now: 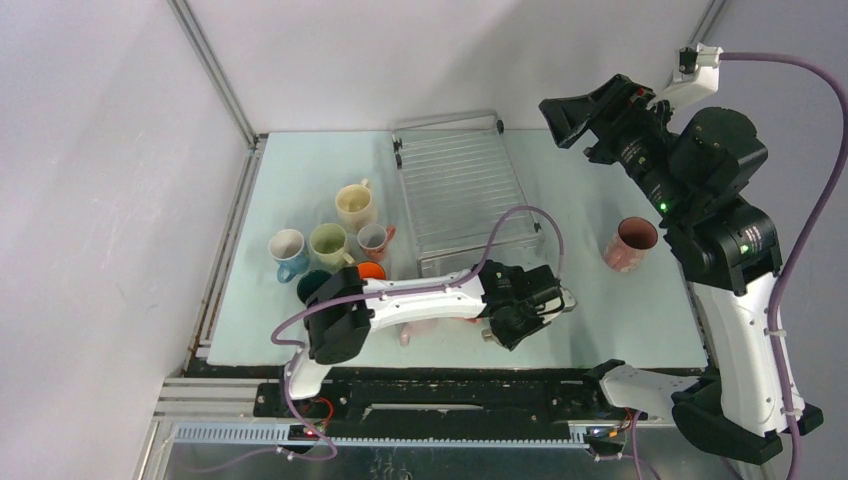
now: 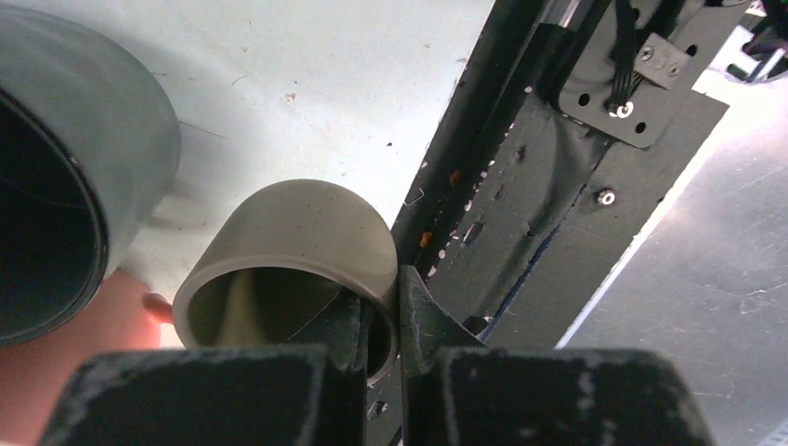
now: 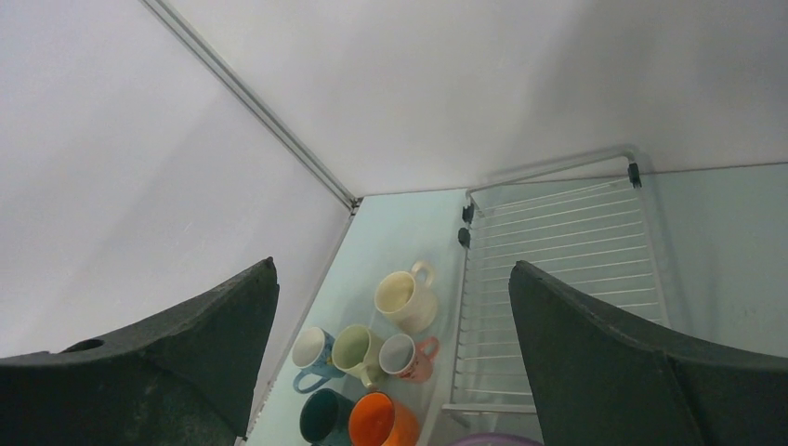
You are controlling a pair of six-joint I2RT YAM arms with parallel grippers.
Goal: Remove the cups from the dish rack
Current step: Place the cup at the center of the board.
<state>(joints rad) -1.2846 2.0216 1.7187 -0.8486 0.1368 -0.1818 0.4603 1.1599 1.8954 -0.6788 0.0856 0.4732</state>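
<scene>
The dish rack [image 1: 460,190] stands at the middle back with no cups in it. Several cups stand in a group left of it: cream [image 1: 355,207], blue [image 1: 288,250], pale green [image 1: 328,243], small pink [image 1: 375,240], dark teal [image 1: 313,287] and orange [image 1: 371,271]. A pink cup [image 1: 630,243] stands alone at the right. My left gripper [image 1: 520,310] is low at the table's front edge. In the left wrist view it [image 2: 386,297] is shut on the rim of a greyish-mauve cup [image 2: 288,242], one finger inside and one outside. My right gripper [image 1: 570,118] is open, empty and raised high.
In the left wrist view a dark cup [image 2: 74,186] stands close to the left of the held cup, with something pink [image 2: 56,372] below it. The black base rail [image 2: 558,186] runs just right of the held cup. The right wrist view shows the rack [image 3: 558,269] and the cup group [image 3: 358,351].
</scene>
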